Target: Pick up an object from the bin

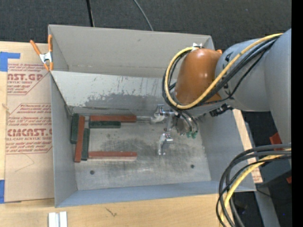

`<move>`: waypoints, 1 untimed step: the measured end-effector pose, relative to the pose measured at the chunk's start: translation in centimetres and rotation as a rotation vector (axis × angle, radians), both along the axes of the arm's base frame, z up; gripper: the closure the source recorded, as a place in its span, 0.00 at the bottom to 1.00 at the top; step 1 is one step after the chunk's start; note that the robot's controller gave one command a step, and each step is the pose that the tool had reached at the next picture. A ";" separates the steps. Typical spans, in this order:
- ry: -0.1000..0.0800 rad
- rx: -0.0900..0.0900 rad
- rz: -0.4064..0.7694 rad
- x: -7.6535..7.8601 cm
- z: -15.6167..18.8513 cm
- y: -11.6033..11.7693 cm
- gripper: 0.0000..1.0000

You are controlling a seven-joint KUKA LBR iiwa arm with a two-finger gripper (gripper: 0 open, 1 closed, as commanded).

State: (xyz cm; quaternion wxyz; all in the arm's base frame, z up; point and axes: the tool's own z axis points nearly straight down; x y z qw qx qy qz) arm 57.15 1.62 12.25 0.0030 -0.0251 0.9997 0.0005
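A grey metal bin (61, 141) is found to contain long flat bars, red-brown and dark green, laid in a U that opens to the right. A back bar (113, 119) is set along the far wall, the left bars (79, 138) are packed side by side, and a front bar (112, 154) is laid nearer the camera. The pincer (163, 148) is positioned over the bin's bare floor, right of centre. Whether it is released or clenched cannot be told. The right ends of the back bar and front bar are nearest, to its left and apart from it.
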 end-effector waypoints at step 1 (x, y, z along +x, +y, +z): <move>0.005 -0.001 0.112 0.9 -3.4 2.9 0.00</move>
